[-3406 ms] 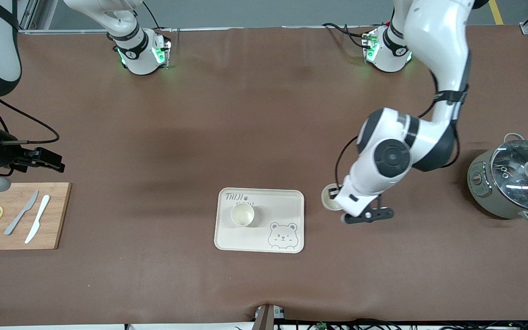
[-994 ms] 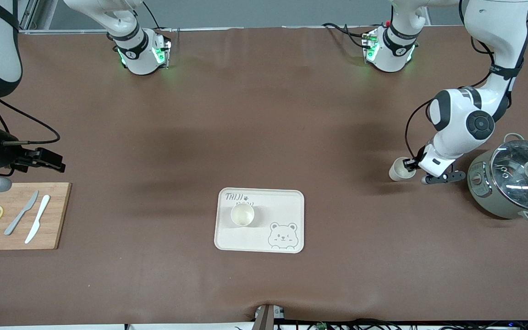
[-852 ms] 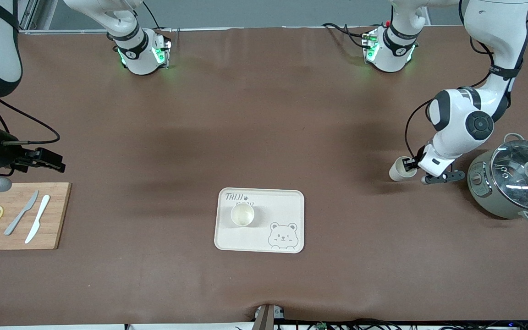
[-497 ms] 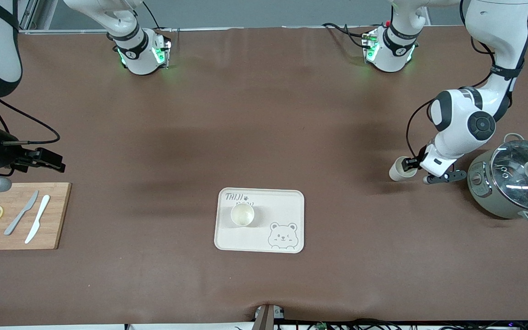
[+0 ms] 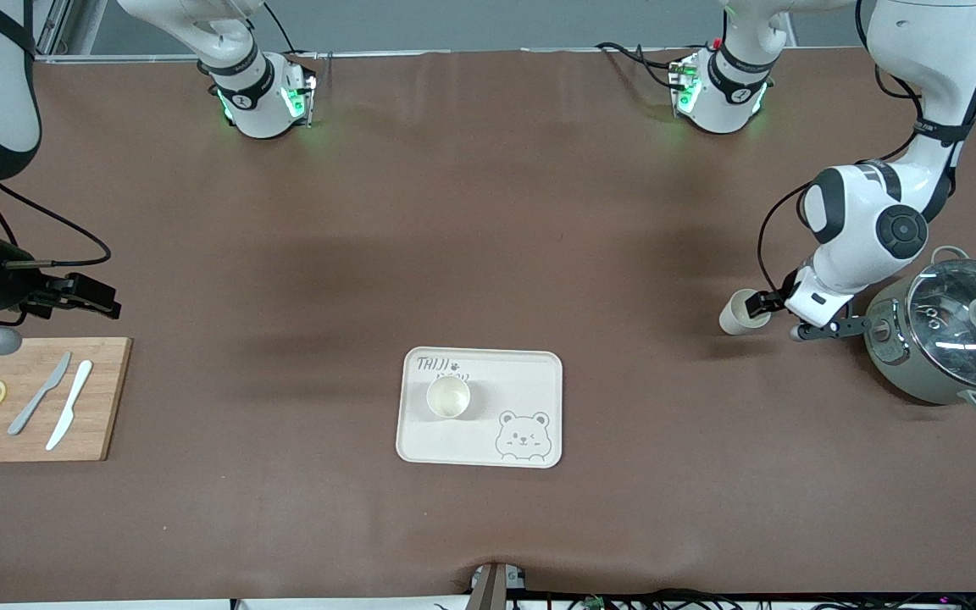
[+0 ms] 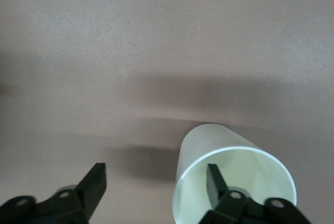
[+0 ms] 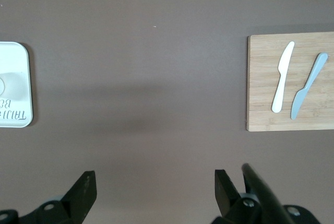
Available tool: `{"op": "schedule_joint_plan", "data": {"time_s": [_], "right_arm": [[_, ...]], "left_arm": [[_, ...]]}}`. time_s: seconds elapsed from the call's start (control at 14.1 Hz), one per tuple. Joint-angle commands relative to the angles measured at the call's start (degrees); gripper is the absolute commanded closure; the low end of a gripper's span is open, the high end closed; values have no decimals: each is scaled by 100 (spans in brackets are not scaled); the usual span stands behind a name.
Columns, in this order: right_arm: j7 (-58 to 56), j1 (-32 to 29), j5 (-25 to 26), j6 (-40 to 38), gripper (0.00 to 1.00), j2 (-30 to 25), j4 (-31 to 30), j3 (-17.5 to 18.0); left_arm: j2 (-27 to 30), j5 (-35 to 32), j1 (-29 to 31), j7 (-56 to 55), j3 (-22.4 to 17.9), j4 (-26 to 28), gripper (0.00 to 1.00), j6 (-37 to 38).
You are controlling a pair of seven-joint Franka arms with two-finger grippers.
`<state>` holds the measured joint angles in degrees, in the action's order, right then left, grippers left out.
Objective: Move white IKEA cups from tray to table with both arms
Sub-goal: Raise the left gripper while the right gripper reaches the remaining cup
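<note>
One white IKEA cup [image 5: 447, 396] stands upright on the bear tray [image 5: 539, 366]. The other cup [image 5: 739, 313] stands on the brown table toward the left arm's end, beside the pot. My left gripper [image 5: 786, 315] is open at this cup. In the left wrist view one finger [image 6: 214, 178] reaches inside the cup [image 6: 209, 145], the other finger [image 6: 95, 180] stands well outside, and neither presses the wall. My right gripper [image 5: 101, 298] waits open and empty above the table by the cutting board, as the right wrist view also shows [image 7: 154, 187].
A grey-green pot [image 5: 920, 364] with a glass lid stands close to the left hand. A wooden cutting board [image 5: 107, 407] with two knives and lemon slices lies at the right arm's end; the right wrist view shows the board [image 7: 261, 88] and the tray's corner [image 7: 15, 57].
The left gripper has opened and let go of the cup, which now stands on the table by the pot; earlier it carried the cup there from beside the tray. The right arm has not moved.
</note>
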<state>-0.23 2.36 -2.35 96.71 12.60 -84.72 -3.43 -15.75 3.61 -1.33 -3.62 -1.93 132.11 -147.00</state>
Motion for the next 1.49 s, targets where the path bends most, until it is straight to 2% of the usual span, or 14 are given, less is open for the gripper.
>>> {"op": "schedule_joint_plan", "data": {"time_s": [0.0,0.14,0.35,0.5,0.64,0.92,1.28,1.42], "right_arm": [[599,421,-230,32,0,-3,52,-9],[1776,1009,-310,381,0,163,184,-9],[2789,1608,-319,874,0,532,307,-9],[3194,1890,-319,1252,0,769,325,-9],[3590,2092,-319,1560,0,1015,377,-9],[4241,2523,-302,2088,0,1709,702,-17],[4418,2804,-240,2852,0,2386,782,-26],[4427,2910,-214,3124,0,2545,764,-35]], "left_arm": [[213,122,27,151,18,60,0,30],[222,122,27,230,9,43,0,92],[371,122,193,283,0,-71,0,345],[406,122,404,502,0,-604,0,1169],[389,122,484,669,-9,-1255,0,2293],[678,122,634,617,-26,-1705,0,2719],[732,122,634,-22,-18,-3136,0,4290],[740,114,581,-278,26,-3533,0,4591]]}}
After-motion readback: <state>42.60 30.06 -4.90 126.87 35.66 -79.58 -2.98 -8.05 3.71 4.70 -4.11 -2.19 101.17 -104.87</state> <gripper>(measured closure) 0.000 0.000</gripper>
